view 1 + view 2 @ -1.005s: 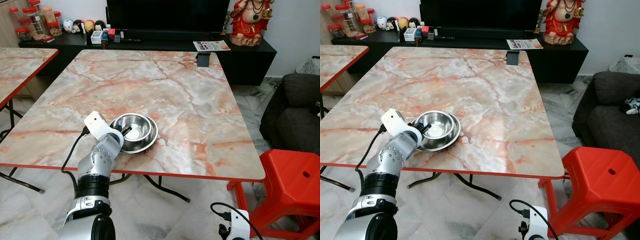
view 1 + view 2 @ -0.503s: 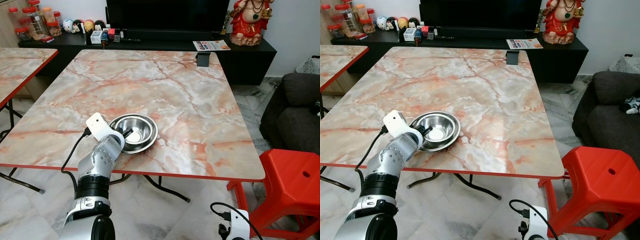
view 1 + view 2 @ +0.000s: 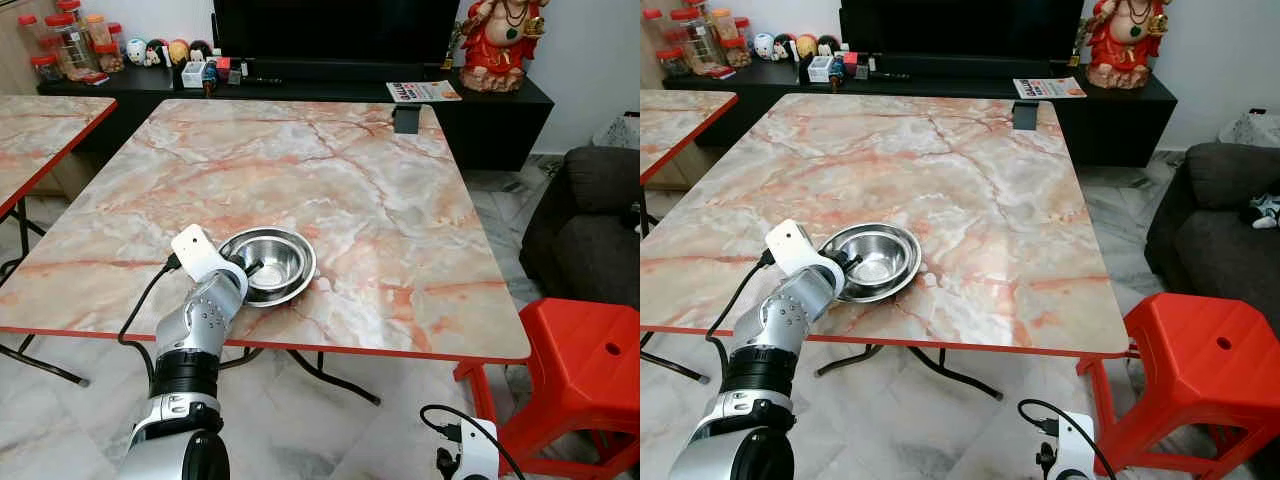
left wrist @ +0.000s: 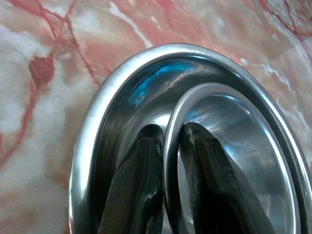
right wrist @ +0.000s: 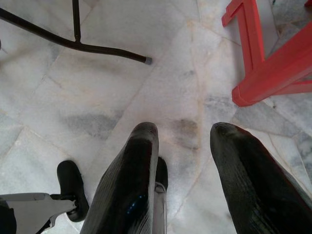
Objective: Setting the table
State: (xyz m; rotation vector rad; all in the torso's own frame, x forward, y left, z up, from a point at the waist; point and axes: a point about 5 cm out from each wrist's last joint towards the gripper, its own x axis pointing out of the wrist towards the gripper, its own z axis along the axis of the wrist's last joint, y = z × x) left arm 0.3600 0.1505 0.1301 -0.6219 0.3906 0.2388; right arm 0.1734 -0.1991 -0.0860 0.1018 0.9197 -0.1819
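Observation:
Two steel bowls [image 3: 272, 264] sit nested near the front edge of the marble table [image 3: 330, 170], a little left of its middle. My left gripper [image 3: 250, 268] reaches in from the near side. In the left wrist view it [image 4: 168, 131] is shut on the rim of the inner bowl [image 4: 229, 122], one finger inside and one outside. The outer bowl [image 4: 109, 87] lies around both. My right gripper [image 5: 183, 136] hangs open over the floor beside the table, holding nothing.
A red plastic stool [image 3: 590, 370] stands at the table's front right corner, with a dark sofa [image 3: 590, 220] behind it. A second marble table [image 3: 40, 130] is on the left. A black cabinet [image 3: 300, 75] with jars and figurines runs along the far wall.
Almost nothing differs. The inner bowl seems to sit slightly lower in the outer one, and my left wrist has shifted only a touch.

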